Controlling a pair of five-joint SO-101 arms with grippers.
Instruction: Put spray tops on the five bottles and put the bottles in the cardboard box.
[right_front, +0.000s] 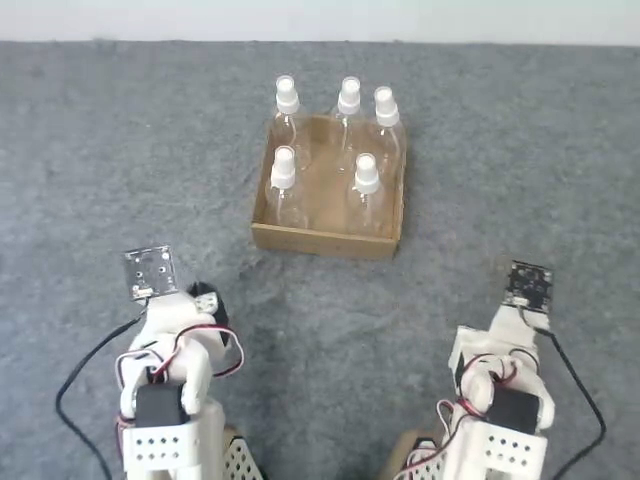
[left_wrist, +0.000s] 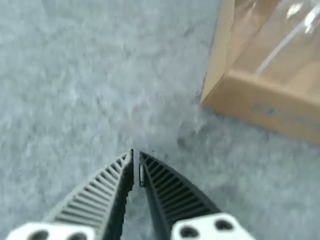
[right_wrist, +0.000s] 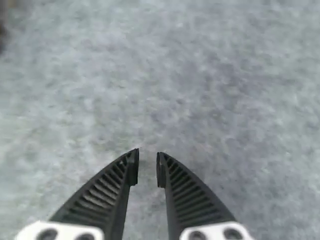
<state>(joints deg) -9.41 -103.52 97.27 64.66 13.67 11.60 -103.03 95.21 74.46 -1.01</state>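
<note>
Though crowded into the box, standing upright all the same: five bottles, long axes vertical, white tops up (three by the far wall, two nearer the front). Box in the middle of the grey mat, beyond both arms. Faint blue print on its outer wall, too blurred to read. Left gripper low over the mat near a box corner, tips pressed together, clamping nothing. Right gripper over mat, tips a narrow slit apart, holding nothing.
</note>
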